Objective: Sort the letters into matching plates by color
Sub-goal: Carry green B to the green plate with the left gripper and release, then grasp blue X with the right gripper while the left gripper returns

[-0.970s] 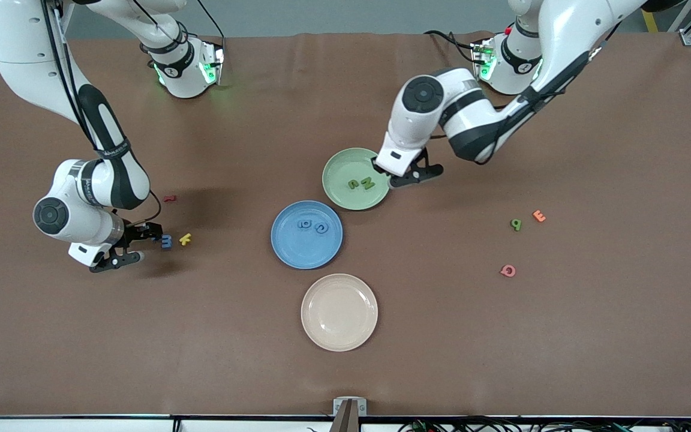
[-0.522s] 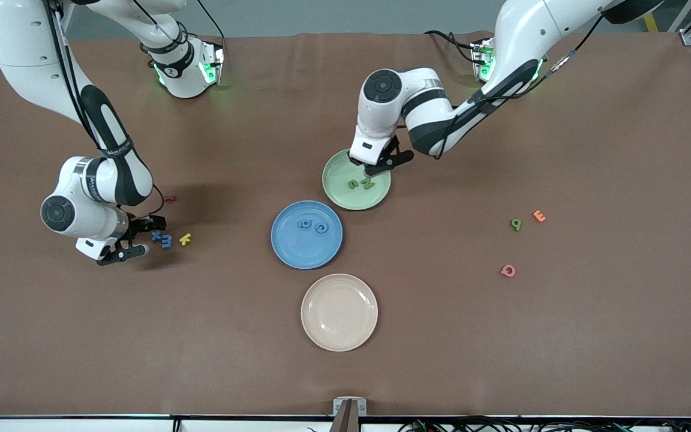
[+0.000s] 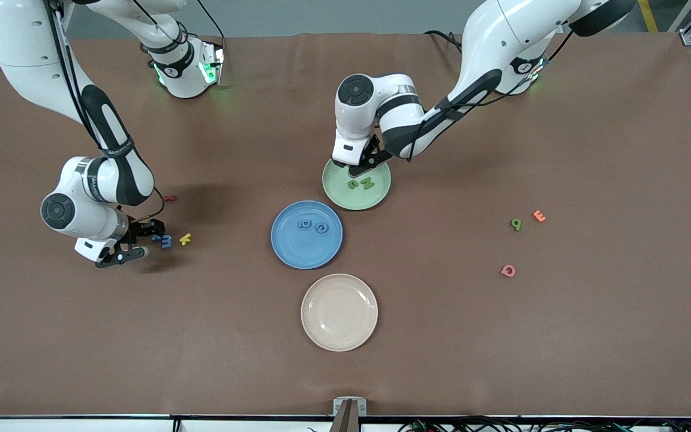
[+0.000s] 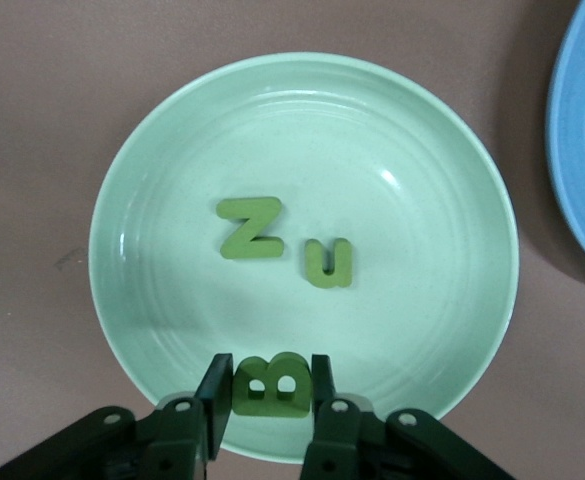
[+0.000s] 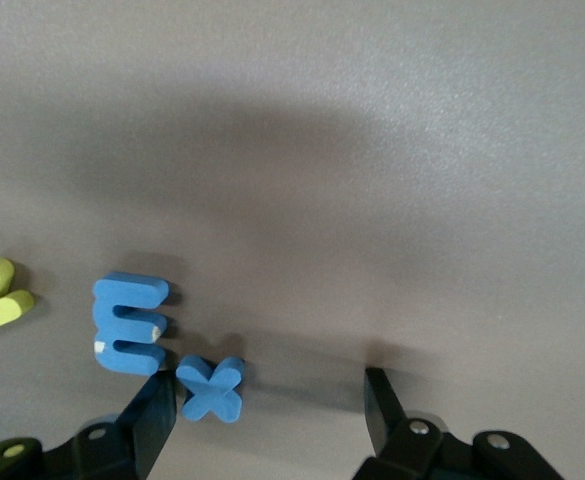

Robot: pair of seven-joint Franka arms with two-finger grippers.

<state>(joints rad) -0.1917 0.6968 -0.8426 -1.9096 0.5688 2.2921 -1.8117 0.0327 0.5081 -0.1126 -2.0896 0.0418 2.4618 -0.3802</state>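
My left gripper (image 3: 362, 163) (image 4: 268, 378) is shut on a green letter B (image 4: 270, 385) and hangs low over the rim of the pale green plate (image 3: 375, 198) (image 4: 422, 200). A green Z (image 4: 249, 228) and a green u (image 4: 327, 262) lie in that plate. The blue plate (image 3: 290, 246) holds two blue letters (image 3: 305, 224). Toward the right arm's end, my right gripper (image 3: 140, 242) (image 5: 270, 395) is open, low on the table. A blue X (image 5: 210, 388) lies between its fingers, close to one. A blue E-shaped letter (image 5: 129, 322) lies beside it. A green letter (image 3: 516, 224) lies toward the left arm's end.
A yellow letter (image 3: 185, 239) lies beside the blue ones, and a red one (image 3: 169, 198) lies farther from the camera. An orange E (image 3: 538, 216) and a pink letter (image 3: 507, 270) lie near the lone green letter. A beige plate (image 3: 339, 312) sits nearest the camera.
My left arm has carried the green B from beside the green plate to over its rim. My right gripper has shifted slightly, and its fingers have narrowed around the blue X.
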